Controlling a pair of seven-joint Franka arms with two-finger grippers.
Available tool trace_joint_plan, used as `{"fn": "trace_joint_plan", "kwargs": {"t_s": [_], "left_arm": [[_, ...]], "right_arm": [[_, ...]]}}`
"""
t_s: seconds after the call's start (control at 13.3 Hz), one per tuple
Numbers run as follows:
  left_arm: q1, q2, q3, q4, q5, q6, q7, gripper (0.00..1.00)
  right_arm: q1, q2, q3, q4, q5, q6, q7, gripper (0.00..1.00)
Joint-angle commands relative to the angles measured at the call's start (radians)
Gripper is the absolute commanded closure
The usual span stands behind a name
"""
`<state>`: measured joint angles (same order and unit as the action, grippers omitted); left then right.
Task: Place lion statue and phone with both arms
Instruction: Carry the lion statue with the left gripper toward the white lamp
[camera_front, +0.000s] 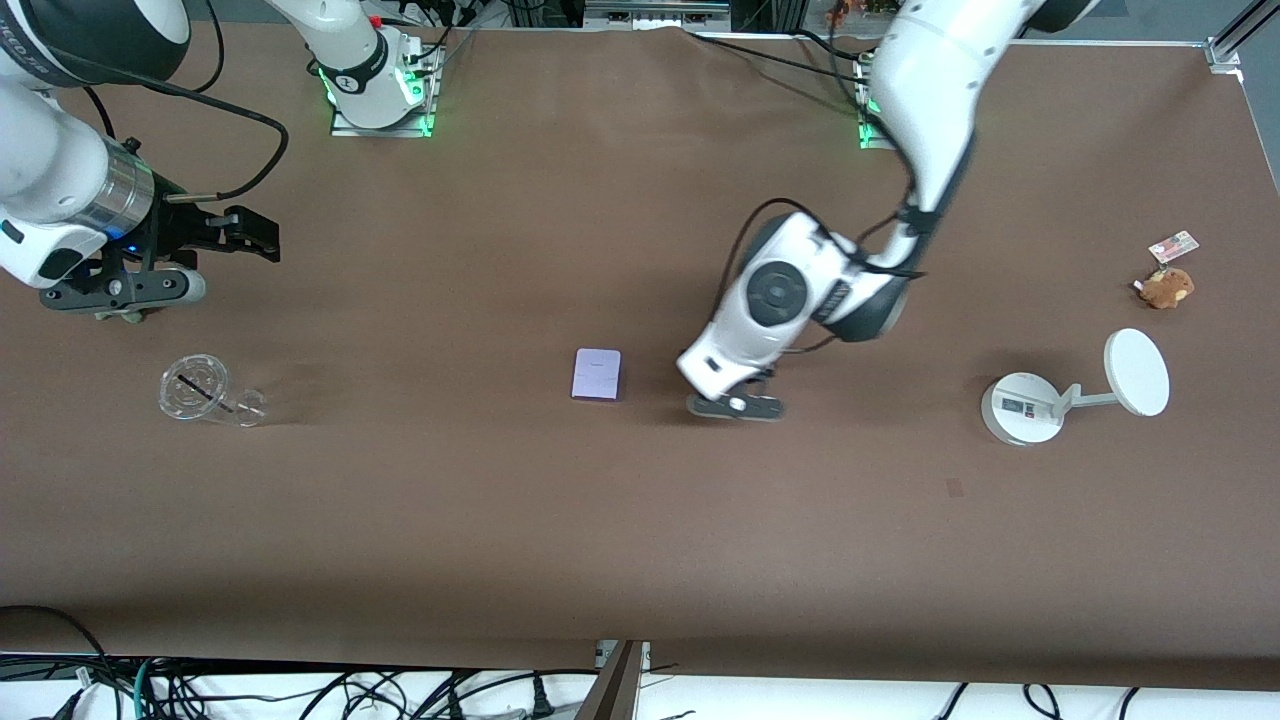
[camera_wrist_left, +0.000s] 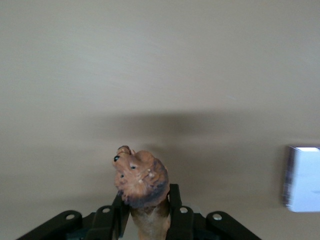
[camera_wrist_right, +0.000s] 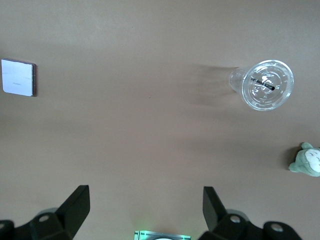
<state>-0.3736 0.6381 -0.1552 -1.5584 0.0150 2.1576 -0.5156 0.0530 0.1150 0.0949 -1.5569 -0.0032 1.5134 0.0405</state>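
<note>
Just above the middle of the brown cloth-covered table (camera_front: 500, 540), the left gripper (camera_wrist_left: 145, 220) has its two black fingers (camera_wrist_left: 176, 212) pressed together on the lion statue (camera_wrist_left: 141, 181). It's a hard, moulded figurine, orange-brown with a darker mane, snout lifted clear of the finger tips. In the front view the white wrist of that arm hides the statue completely.

Just beside it, toward the right arm's end, lies the phone (camera_front: 597, 375): a flat rectangular slab, pale lavender face, darker purple edge, flat on the cloth and apart from the gripper.

The right gripper (camera_wrist_right: 145, 207) waits up in the air near its own end of the table, fingers spread wide with nothing between them. Below it sits a clear plastic cup (camera_front: 203, 391) with a domed lid and a dark straw, tipped on its side. The right wrist view also catches a soft grey-green plush toy (camera_wrist_right: 306, 161) near that cup.

Toward the left arm's end stands a white stand (camera_front: 1075, 388), round base, thin arm, flat disc. Farther from the front camera than that is a fluffy brown plush (camera_front: 1166, 287) with a small card tag (camera_front: 1173, 245) touching it.
</note>
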Motion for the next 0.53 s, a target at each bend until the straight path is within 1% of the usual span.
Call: {"fn": "trace_joint_plan", "kwargs": {"t_s": [0.0,0.08,0.15,0.3,0.45], "left_arm": [[0.097,-0.073,-0.010,-0.023,0.116,-0.119,0.046,0.90],[0.134,-0.077,-0.012,-0.023,0.161,-0.145,0.078,0.90],[0.183,-0.077,-0.015,-0.026,0.177,-0.147,0.141,0.90],[0.270,-0.068,-0.015,-0.035,0.177,-0.136,0.285,0.88],[0.335,-0.069,-0.020,-0.096,0.177,-0.078,0.333,0.88]], "right_arm": [[0.011,0.000,0.002,0.005,0.000,-0.010,0.030,0.00],[0.018,0.000,0.002,0.005,0.002,-0.009,0.064,0.00],[0.027,0.000,0.002,0.006,0.002,-0.009,0.091,0.00],[0.039,0.002,0.002,0.006,0.015,-0.001,0.110,0.00],[0.062,0.014,0.002,0.008,0.020,0.004,0.134,0.00]]}}
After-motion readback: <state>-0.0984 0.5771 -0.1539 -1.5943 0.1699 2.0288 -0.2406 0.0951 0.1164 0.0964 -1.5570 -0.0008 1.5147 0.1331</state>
